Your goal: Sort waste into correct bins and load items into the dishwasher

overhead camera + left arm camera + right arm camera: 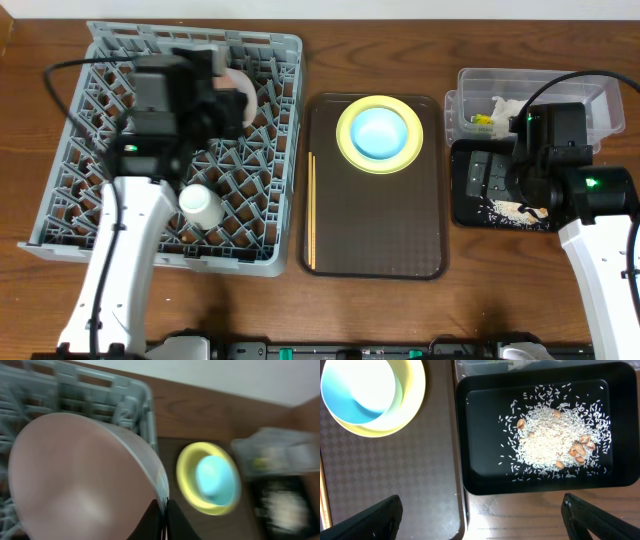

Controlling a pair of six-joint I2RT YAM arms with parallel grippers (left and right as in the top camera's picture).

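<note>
My left gripper (164, 520) is shut on the rim of the pinkish-white bowl (80, 475), held over the grey dish rack (70, 215); the bowl (240, 92) shows beside the arm in the overhead view. A small white cup (201, 205) sits in the rack. The light blue bowl (379, 131) rests on the yellow plate (348, 140) on the brown tray. Chopsticks (311, 210) lie along that tray's left side. My right gripper (480, 515) is open and empty over the black tray (475, 440), which holds rice scraps (550, 440). The clear tub (470, 85) holds the wrapper (482, 119) and napkin (505, 106).
The brown serving tray (390, 230) lies between the rack and the bins. The black tray (470, 185) sits just in front of the clear tub at the right. Bare wooden table shows at the front.
</note>
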